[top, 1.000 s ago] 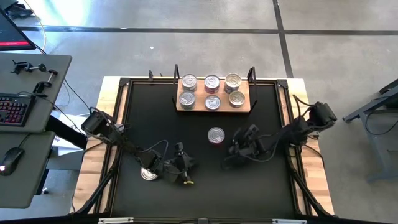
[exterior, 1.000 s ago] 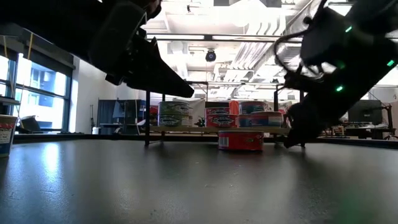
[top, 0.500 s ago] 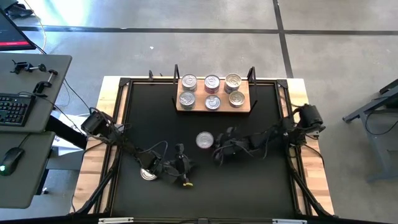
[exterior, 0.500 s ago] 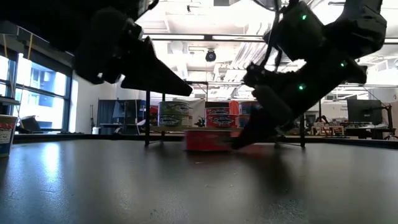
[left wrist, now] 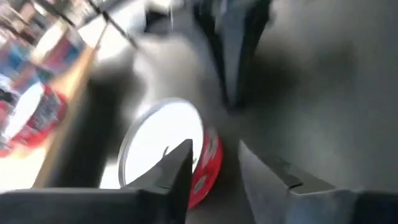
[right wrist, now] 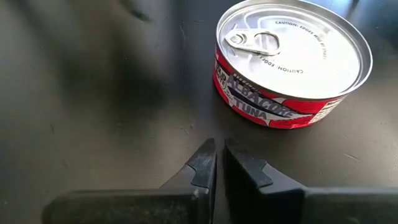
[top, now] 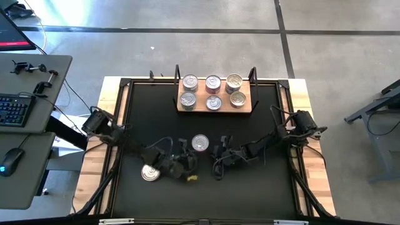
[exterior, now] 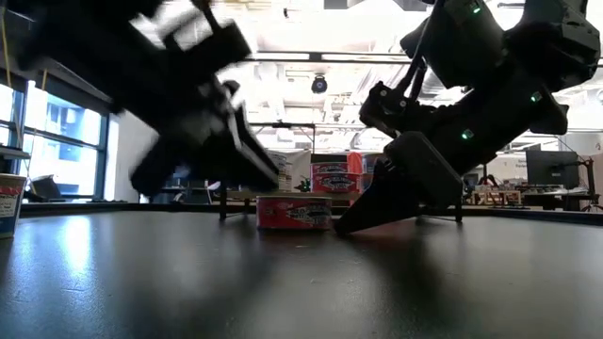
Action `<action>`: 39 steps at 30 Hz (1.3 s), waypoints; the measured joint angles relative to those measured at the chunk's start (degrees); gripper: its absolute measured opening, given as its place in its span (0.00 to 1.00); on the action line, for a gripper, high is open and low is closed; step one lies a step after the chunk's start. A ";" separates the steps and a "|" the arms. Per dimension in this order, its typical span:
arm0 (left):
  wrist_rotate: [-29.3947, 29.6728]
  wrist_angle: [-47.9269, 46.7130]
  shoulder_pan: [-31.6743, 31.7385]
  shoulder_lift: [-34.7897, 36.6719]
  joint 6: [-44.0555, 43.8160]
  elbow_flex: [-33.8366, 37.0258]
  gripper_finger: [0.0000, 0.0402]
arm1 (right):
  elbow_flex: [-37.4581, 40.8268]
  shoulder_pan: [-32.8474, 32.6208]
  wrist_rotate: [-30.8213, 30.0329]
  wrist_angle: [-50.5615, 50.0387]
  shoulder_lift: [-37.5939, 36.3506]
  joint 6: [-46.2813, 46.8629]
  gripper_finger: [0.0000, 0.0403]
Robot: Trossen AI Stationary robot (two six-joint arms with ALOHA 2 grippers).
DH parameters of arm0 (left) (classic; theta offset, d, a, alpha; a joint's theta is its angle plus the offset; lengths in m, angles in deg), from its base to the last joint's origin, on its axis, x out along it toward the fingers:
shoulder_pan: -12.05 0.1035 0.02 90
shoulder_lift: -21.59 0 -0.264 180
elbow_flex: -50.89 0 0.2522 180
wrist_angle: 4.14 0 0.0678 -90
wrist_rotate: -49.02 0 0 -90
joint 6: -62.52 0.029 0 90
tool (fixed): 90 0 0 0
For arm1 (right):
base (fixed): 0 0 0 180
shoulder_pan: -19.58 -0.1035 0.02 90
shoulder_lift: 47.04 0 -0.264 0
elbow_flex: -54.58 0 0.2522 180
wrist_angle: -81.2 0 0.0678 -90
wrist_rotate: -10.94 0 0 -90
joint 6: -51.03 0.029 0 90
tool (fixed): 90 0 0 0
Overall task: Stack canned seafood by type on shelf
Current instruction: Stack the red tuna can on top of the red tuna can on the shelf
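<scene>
A red-sided can (top: 200,143) with a shiny pull-tab lid stands upright on the black tabletop, also seen as the can (right wrist: 286,68) in the right wrist view. My right gripper (right wrist: 217,158) is shut, its tips on the table just short of the can's side. My left gripper (left wrist: 214,171) is open beside the same can (left wrist: 165,152), on its near-left side. A second can (top: 149,173) rests lid-up by my left arm. Several cans stand in two rows on the wooden shelf (top: 200,107) at the far edge. My left gripper has one finger (left wrist: 177,171) in front of the red can's side wall (left wrist: 208,165), raised above the table. The view is blurred, and I cannot tell whether the finger touches the can. The can stands flat on the table.
Black posts (top: 177,75) rise at the shelf's ends. Both arms lie low across the table's near half, meeting near its middle. A side desk with a keyboard (top: 15,111) stands beyond the left edge. Open black tabletop lies between the red can and the shelf.
My right gripper has swept toward the table's left and near edges, low over the top. The red can has slid along the table toward the left, staying upright. My left gripper has swung toward the can.
</scene>
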 joint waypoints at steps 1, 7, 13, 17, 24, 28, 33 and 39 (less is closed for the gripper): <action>-1.69 -1.50 1.06 0.00 -0.04 0.00 0.32 | 0.00 -0.15 -0.23 0.37 -0.03 -0.33 0.05; -10.52 -4.35 5.80 -0.02 0.75 0.00 0.33 | 0.24 -4.32 -4.26 0.70 -3.35 -6.33 0.05; -13.74 -4.69 8.32 -0.02 1.36 0.00 0.17 | 0.20 -9.26 -5.62 -0.33 -11.88 -11.50 0.05; -13.79 -3.90 7.96 0.14 1.36 -0.51 0.07 | 0.17 -12.80 -9.15 -0.83 -17.05 -15.38 0.05; -12.94 -4.05 6.72 0.76 5.92 -2.75 0.09 | 0.15 -15.03 -17.82 -4.04 -20.20 -16.04 0.05; -11.29 -6.82 8.89 0.76 6.32 -2.69 0.19 | 0.15 -14.05 -18.09 -6.62 -20.18 -12.38 0.05; -14.19 -8.60 12.36 -0.77 6.41 -2.70 0.29 | 0.15 -13.02 -18.09 -8.66 -20.20 -9.55 0.05; -20.08 -7.48 14.39 -1.95 10.23 -2.98 0.28 | 0.15 -13.40 -18.22 -8.64 -20.20 -10.85 0.05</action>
